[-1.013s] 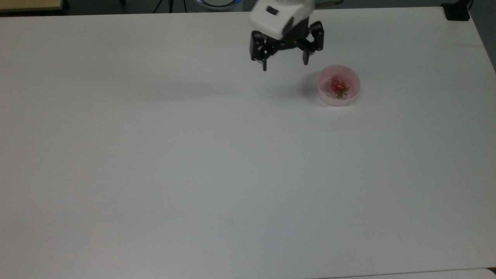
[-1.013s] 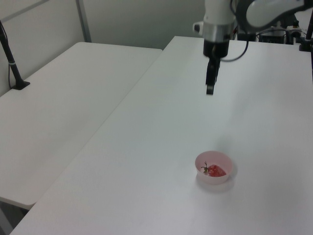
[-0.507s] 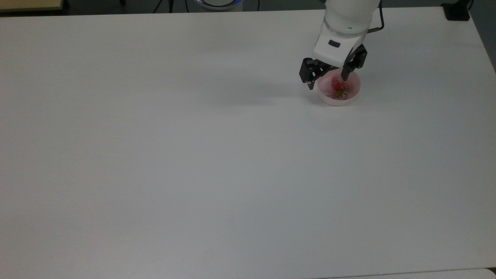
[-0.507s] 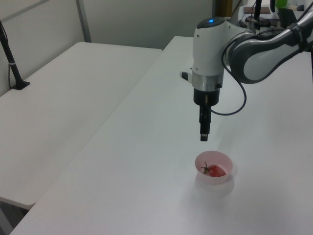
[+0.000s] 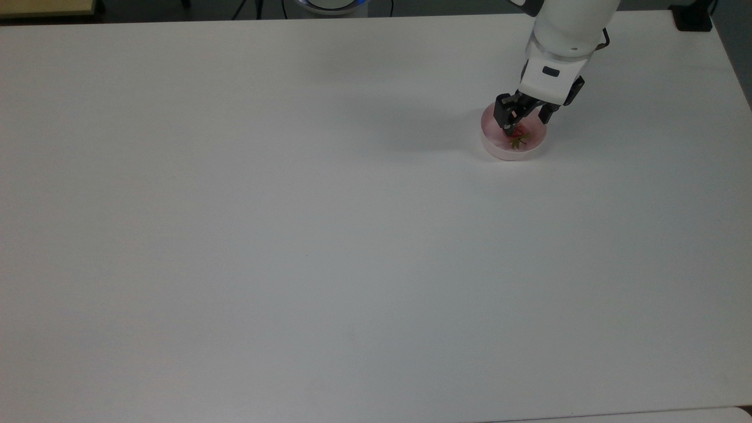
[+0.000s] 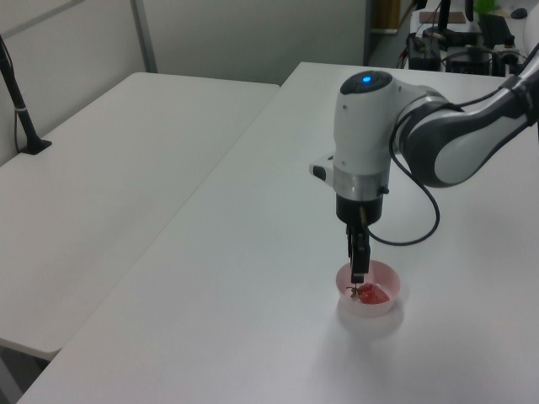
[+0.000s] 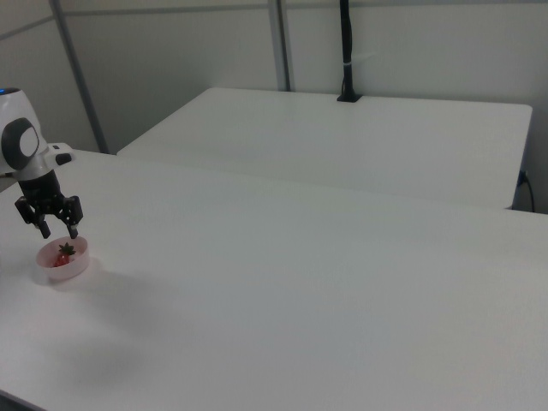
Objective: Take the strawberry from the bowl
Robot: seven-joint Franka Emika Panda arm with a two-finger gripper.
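Observation:
The pale pink bowl point(image 5: 513, 154) stands near the top view's upper right on the white table. The red strawberry point(image 5: 517, 133) lies inside it, green cap toward the table's near side. My gripper point(image 5: 524, 123) hangs open just over the bowl, its black fingers either side of the berry and part of the berry hidden behind them. In the left view the gripper point(image 6: 357, 276) points straight down, tips at the rim of the bowl point(image 6: 370, 308), right by the strawberry point(image 6: 375, 295). The right view has the gripper point(image 7: 59, 231) spread above the strawberry point(image 7: 62, 256) and bowl point(image 7: 67, 272).
A second white table point(image 6: 101, 194) stands beside this one, across a narrow gap, with a black post point(image 6: 18, 97) clamped to it. A black clamp point(image 5: 692, 17) sits at the top view's upper right corner. The table edge runs close behind the bowl.
The arm swung from the table's middle back toward the bowl and came down. The open gripper now hangs right over the strawberry. Bowl and berry have not moved.

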